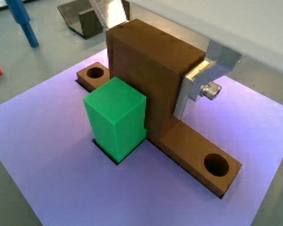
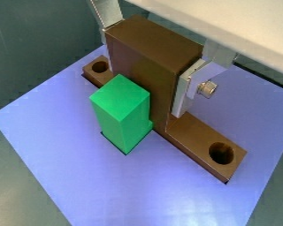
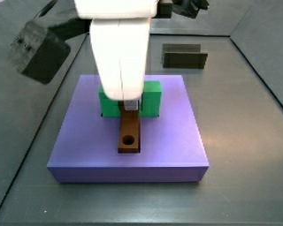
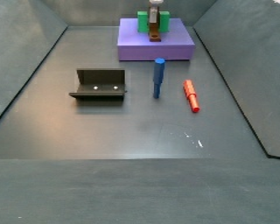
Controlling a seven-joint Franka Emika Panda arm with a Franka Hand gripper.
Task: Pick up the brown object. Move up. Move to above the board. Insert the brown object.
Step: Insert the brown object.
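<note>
A dark grey worktop (image 4: 130,122) with raised grey walls fills both side views. At its far edge sits the one board (image 4: 156,48), lavender, flat, bearing two green blocks (image 3: 151,99).

The gripper (image 2: 156,75) stands over the board's middle, right beside the green blocks. Between its silver fingers (image 1: 209,71) stands a tall brown upright, clamped at a narrow opening; it looks joined to the brown object (image 1: 197,150), so the gripper appears to be holding that piece. The brown object's flat bar lies sunk in the board's lengthwise slot, directly below the gripper, its long axis running along the slot. Two round holes show in both wrist views, one near each end (image 2: 225,154). In a side view the bar (image 3: 131,134) reaches out from under the gripper toward the board's near edge.

By the look of it the insertion is nearly or fully seated, so any further move would be straight down along the slot.

Elsewhere on the worktop, well apart from the board: one dark olive open box (image 4: 101,85), one blue bar (image 4: 159,77) and one small red bar (image 4: 192,95), both bars near the middle.
</note>
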